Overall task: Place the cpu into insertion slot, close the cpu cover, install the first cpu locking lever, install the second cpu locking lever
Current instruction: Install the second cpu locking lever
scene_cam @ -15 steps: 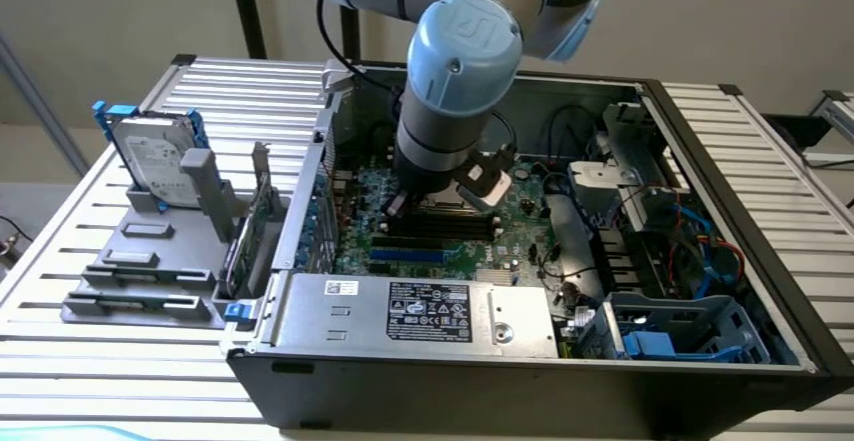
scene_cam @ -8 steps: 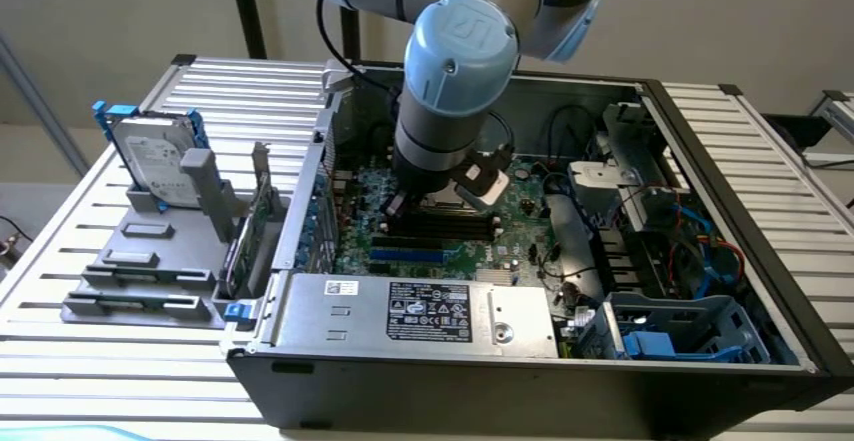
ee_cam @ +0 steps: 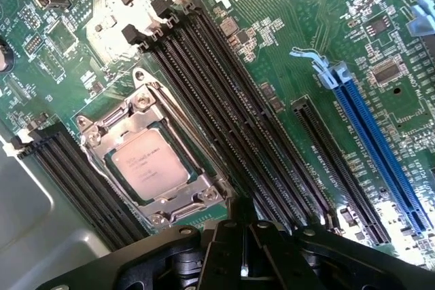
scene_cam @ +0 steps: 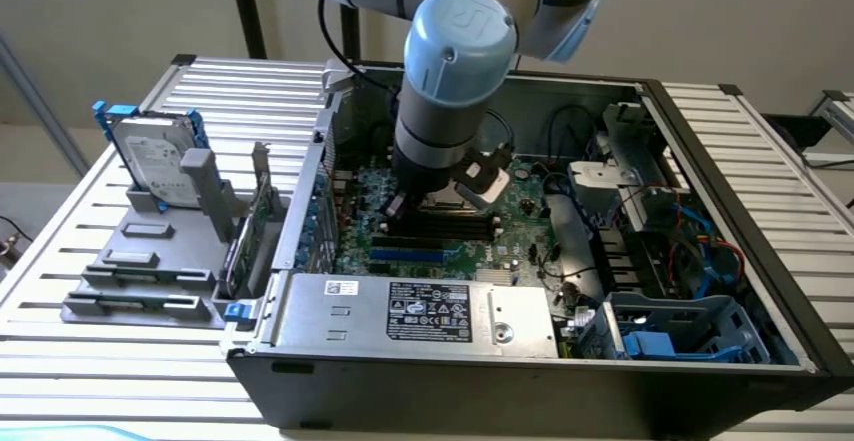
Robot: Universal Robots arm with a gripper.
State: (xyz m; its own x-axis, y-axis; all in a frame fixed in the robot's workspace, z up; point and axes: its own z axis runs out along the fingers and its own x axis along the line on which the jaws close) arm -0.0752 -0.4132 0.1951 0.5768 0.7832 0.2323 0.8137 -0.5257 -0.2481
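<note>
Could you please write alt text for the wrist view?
The cpu sits in its socket under the closed cpu cover on a green Dell motherboard, flanked by black memory slots; the shut end effector hangs nearby.

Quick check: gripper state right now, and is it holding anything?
Gripper: shut, holding nothing visible; it hangs over the motherboard beside the cpu, which sits under the closed cpu cover.
</note>
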